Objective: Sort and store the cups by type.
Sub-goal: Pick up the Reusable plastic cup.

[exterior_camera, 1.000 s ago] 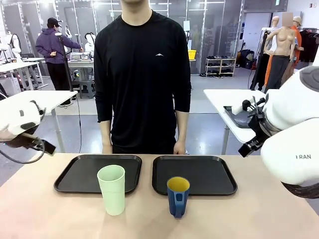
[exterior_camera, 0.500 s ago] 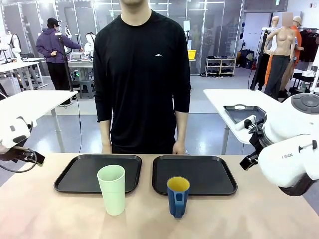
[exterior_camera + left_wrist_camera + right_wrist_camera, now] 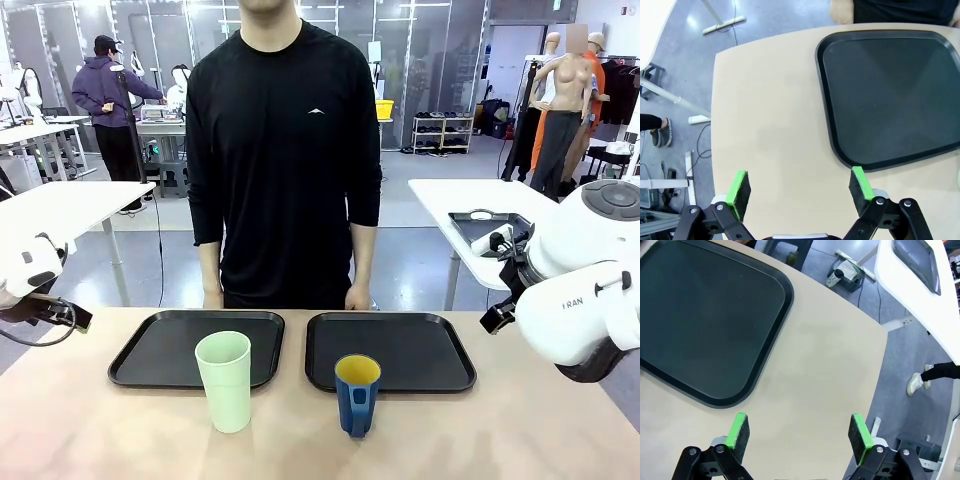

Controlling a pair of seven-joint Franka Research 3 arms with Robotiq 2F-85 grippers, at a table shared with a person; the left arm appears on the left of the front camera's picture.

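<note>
Left gripper [image 3: 799, 175]: spread fully wide, empty, poised above the table [image 3: 765, 125]. Right gripper [image 3: 799, 417]: likewise released, grasping nothing, above the table's corner. Green tumbler [image 3: 224, 380] and blue mug [image 3: 356, 392]: upright on the table, untouched.

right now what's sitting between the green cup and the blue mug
Nothing: in the front view a bare stretch of table separates the green cup and the blue mug.
</note>
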